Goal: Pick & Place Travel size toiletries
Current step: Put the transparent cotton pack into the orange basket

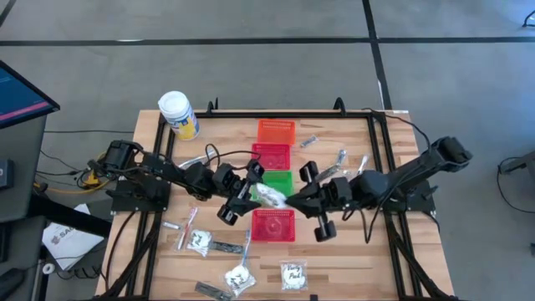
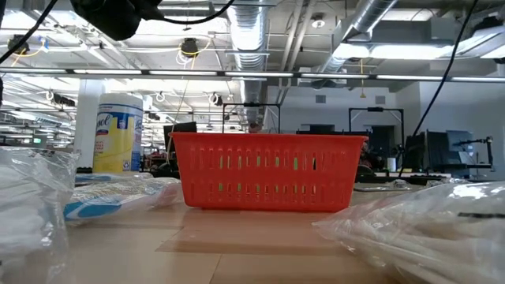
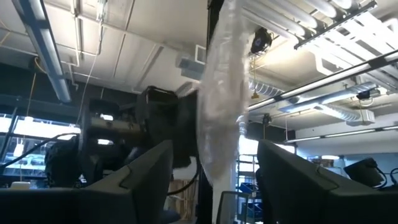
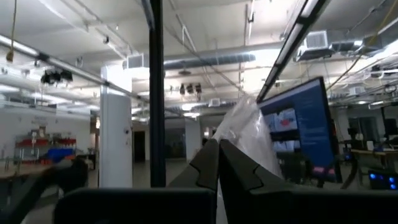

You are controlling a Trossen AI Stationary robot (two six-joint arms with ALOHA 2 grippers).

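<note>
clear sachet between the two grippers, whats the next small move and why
Probably the left gripper should close on the clear plastic sachet to take it over from the right gripper, which is pinched shut on the sachet, while the left gripper stands open around it.

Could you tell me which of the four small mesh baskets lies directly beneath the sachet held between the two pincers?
The green basket, third in the column counting from the orange one; the clear sachet hangs over it, while the two red baskets lie either side.
</note>
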